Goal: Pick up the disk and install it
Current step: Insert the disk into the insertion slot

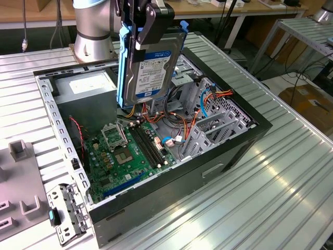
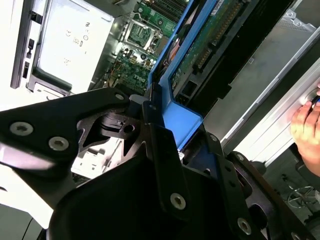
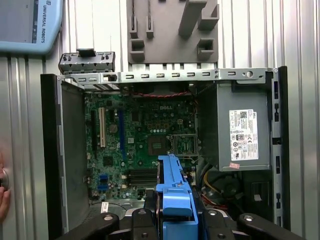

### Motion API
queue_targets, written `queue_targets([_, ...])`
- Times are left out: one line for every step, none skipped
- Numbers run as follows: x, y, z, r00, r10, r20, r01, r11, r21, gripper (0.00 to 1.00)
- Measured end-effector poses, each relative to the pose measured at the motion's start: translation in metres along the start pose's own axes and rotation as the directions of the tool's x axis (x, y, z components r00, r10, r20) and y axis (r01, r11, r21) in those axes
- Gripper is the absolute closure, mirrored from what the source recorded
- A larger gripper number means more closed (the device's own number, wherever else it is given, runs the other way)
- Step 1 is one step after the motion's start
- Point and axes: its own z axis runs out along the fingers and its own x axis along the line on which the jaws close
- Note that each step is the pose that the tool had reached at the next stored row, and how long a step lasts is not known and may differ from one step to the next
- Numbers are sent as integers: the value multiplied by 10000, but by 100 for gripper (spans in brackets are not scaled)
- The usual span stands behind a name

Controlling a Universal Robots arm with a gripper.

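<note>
Aloft — gripper [image 1: 145, 32], fingers [image 1: 156, 23] tight on the upright disk [image 1: 153, 70], above the open computer case [image 1: 218, 166].

My black pincer [image 3: 175, 222] clasps the blue-railed disk [image 3: 172, 180], mid-frame, over the green motherboard [image 3: 135, 135] in the open black case [image 3: 50, 150].

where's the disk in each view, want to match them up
exterior view: disk hangs upright above the open case, label showing
second wrist view: disk, blue rail and green underside, stretches over the case
first wrist view: disk edge-on, blue rail in front of the motherboard
shared landmark: the green motherboard
</note>
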Motion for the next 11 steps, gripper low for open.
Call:
queue_targets([-1,-19,0,10000,1,1,-1,10000,1,63])
queue_targets([-2,-32,0,10000,1,0,-1,10000,0,63])
queue_targets([-2,-55,0,10000,1,1,-1,10000,0,63])
queue_targets([-4,-80,0,10000,0,0,0,10000,0,63])
queue_targets([-4,-98,0,10000,0,0,0,10000,0,63])
queue_targets([-5,-115,1,10000,0,1,0,10000,0,63])
queue_targets([-6,-138,1,10000,0,-1,0,10000,0,63])
queue_targets([-7,-157,1,10000,0,-1,0,10000,1,63])
queue_targets([-8,-180,1,10000,1,-2,-1,10000,1,63])
queue_targets([-9,-200,1,10000,1,-3,-1,10000,1,63])
queue_targets([-9,-216,0,10000,0,-4,0,10000,0,63])
